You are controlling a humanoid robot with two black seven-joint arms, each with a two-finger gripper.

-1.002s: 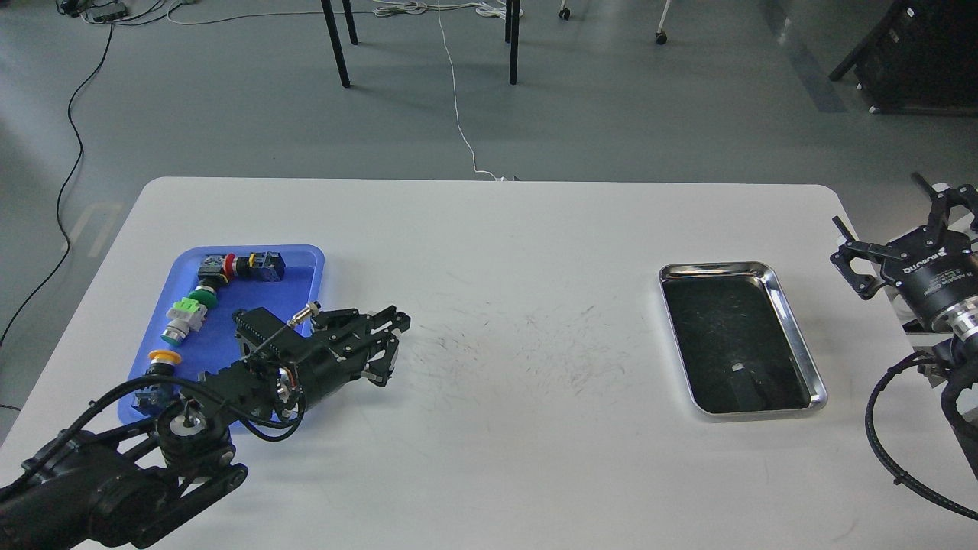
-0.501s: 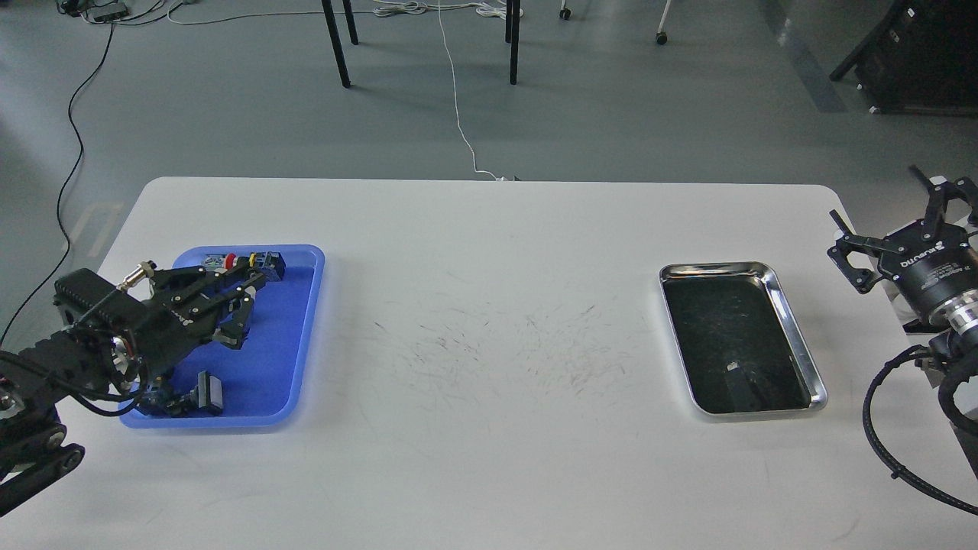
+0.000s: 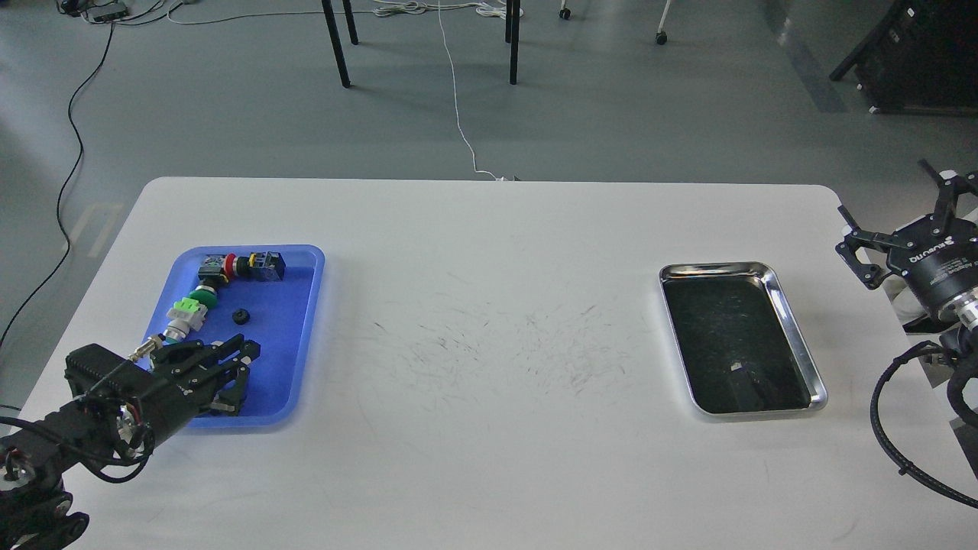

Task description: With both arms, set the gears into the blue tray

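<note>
One small black gear (image 3: 241,315) lies flat on the floor of the blue tray (image 3: 284,336), in its middle part. My left gripper (image 3: 243,376) hovers over the tray's near end, a short way nearer to me than the gear. Its fingers stand apart with nothing between them. My right gripper (image 3: 891,208) is at the table's far right edge, beyond the silver tray. It is spread wide open and empty. No other gear shows.
Several colourful push-button switches (image 3: 205,294) lie along the blue tray's left and far sides. A shiny silver tray (image 3: 801,336) with a dark bottom sits on the right of the white table (image 3: 489,428). Black cable loops hang by my right arm.
My left gripper has drawn back toward me from the blue tray's far part to its near end, uncovering a gear on the tray floor. The right gripper shifted slightly right.
</note>
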